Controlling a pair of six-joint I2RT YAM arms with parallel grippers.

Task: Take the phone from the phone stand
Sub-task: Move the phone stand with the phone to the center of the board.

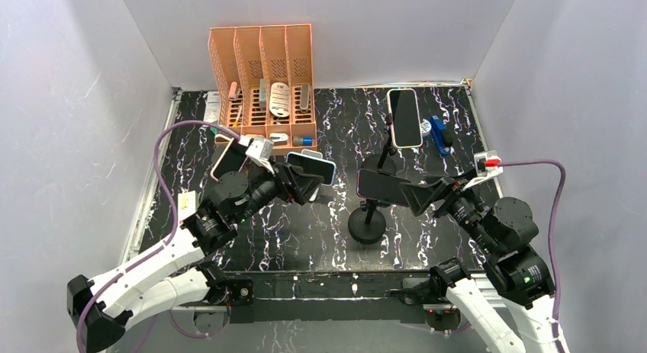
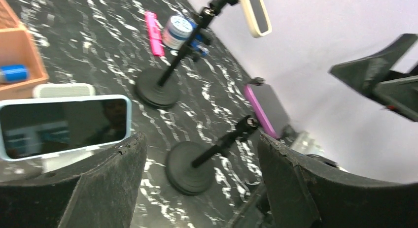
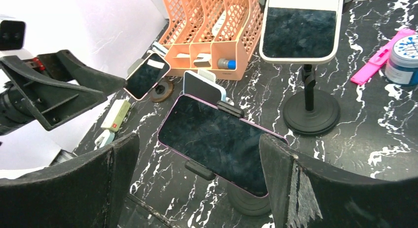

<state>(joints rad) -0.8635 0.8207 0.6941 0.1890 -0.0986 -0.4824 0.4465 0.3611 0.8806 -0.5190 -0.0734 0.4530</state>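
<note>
A pink-edged phone (image 1: 379,187) lies landscape in the clamp of a black stand with a round base (image 1: 367,225) at the table's middle. In the right wrist view the phone (image 3: 217,144) sits just ahead of my right gripper (image 3: 199,145), between the open fingers without touching them. My right gripper (image 1: 418,194) is open and empty, just right of this phone. My left gripper (image 1: 304,182) is open and empty, beside a blue-cased phone (image 1: 311,168). In the left wrist view (image 2: 199,142) it faces the stand's base (image 2: 190,166), and the pink-edged phone (image 2: 266,110) shows edge-on.
A cream-cased phone (image 1: 403,117) stands on a second tall stand (image 2: 156,87) at the back right. A rose-cased phone (image 1: 227,158) stands at the left. An orange file organiser (image 1: 263,78) holds small items at the back. A pink comb (image 2: 154,33), a jar (image 2: 177,31) and a blue tool (image 1: 437,133) lie at the back right.
</note>
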